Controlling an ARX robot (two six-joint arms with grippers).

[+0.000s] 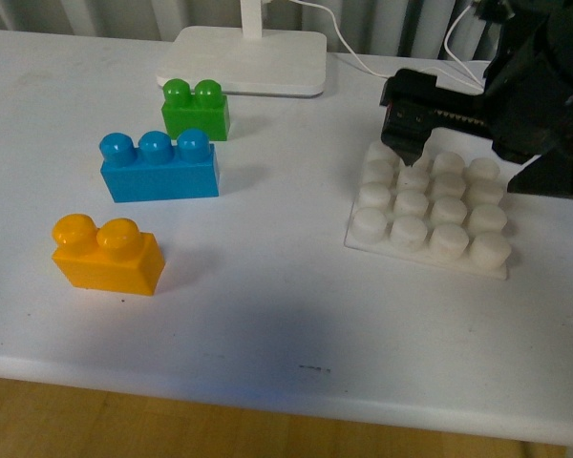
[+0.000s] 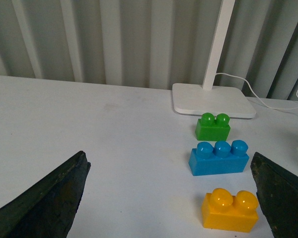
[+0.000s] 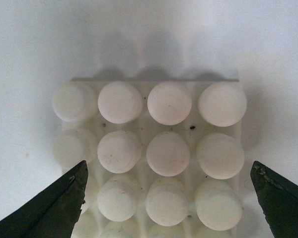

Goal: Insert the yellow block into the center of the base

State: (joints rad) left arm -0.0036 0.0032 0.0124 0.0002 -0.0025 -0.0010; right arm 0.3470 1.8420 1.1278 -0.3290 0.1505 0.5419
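Yellow block (image 1: pixel 107 254) lies well apart from right hand (image 1: pixel 406 143)

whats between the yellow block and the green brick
The blue brick sits between the yellow block and the green brick, clearest in the front view.

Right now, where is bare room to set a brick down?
Bare: the table between the yellow block and the base, to the near edge. Crowded: blue brick, green brick and lamp base behind the yellow block; right gripper over the base.

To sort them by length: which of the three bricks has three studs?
The blue brick, the middle one; the green brick and yellow block have two.
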